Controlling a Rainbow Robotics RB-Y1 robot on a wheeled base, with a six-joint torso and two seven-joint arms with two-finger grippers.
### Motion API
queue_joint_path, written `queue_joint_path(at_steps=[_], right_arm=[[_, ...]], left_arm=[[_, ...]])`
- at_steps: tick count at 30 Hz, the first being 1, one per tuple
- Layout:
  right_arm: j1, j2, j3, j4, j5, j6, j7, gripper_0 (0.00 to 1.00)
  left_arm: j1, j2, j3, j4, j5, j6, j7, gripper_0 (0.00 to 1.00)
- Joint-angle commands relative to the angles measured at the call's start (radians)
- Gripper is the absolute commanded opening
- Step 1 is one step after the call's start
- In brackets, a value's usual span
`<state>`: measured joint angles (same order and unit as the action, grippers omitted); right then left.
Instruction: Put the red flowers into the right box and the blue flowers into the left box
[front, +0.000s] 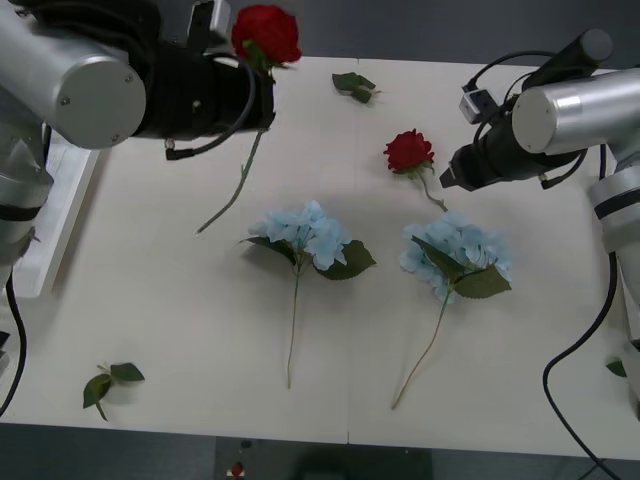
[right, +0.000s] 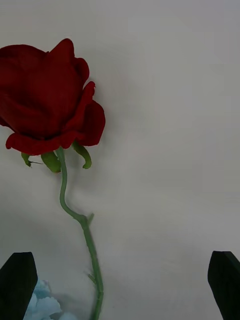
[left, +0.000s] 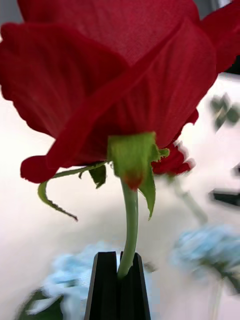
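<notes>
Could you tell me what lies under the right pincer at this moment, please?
A red rose lies on the table beneath the open right pincer. Its stem runs down to the right blue hydrangea in the front view.

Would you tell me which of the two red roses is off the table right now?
The rose at the far left, its stem clamped in the left gripper; the other rose lies on the table before the open right gripper.
</notes>
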<state>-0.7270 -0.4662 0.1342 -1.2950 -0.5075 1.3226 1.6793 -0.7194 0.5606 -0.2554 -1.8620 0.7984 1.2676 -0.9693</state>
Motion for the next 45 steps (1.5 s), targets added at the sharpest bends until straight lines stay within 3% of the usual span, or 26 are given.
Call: queue_joint_path(at_steps=[1, 10, 28, 45], right_arm=[[-0.043, 0.011, 0.030, 0.032, 0.026, -0.045, -0.035, 1.00], [-0.057, 0.055, 0.065, 0.089, 0.095, -0.115, -0.049, 1.00], [-0.057, 0.101, 0.142, 0.177, 0.119, -0.223, -0.069, 1.00], [-0.057, 0.135, 0.143, 0.230, 0.167, -0.264, -0.099, 1.00]], left_arm=[[-0.054, 0.007, -0.002, -0.115, -0.042, -0.030, 0.282, 0.00], [-0.170, -0.064, -0.048, -0.144, -0.162, -0.073, 0.584, 0.00], [-0.376, -0.324, -0.255, 0.080, -0.539, -0.269, 0.985, 0.00], [-0.393, -0.338, -0.274, 0.066, -0.574, -0.303, 1.058, 0.00]])
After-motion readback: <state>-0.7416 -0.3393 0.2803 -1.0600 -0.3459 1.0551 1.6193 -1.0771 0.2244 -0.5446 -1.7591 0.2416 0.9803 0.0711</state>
